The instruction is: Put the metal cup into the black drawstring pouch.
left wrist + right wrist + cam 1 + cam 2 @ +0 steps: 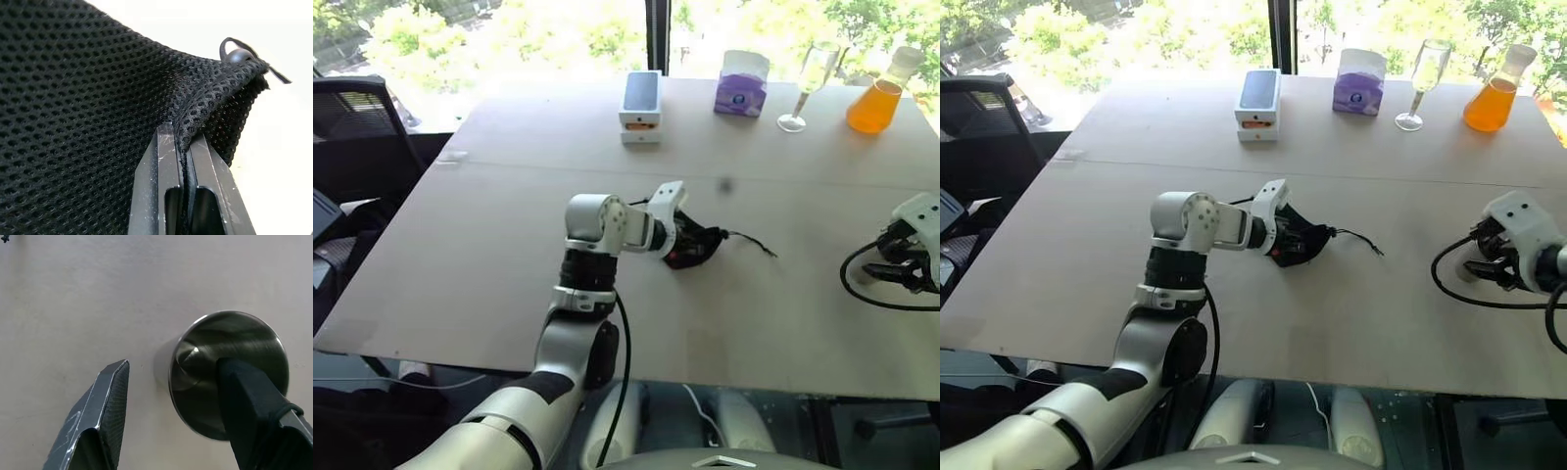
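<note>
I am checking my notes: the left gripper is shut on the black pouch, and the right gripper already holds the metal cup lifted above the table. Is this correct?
Not quite. The left gripper is shut on the black pouch, but the right wrist view shows the metal cup standing on the table, the right gripper open around its rim.

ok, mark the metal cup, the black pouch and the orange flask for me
metal cup (230, 367): right wrist view, dark inside wall.
black drawstring pouch (78, 98): left wrist view, mesh side.
orange-liquid flask (874, 108): left eye view, liquid-filled body.

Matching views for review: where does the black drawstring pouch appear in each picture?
Left eye: black drawstring pouch at table centre, at the left gripper.
Right eye: same spot.
Left wrist: mesh pinched between the fingers.
Right wrist: not in it.
Shared landmark: its trailing cord.
</note>
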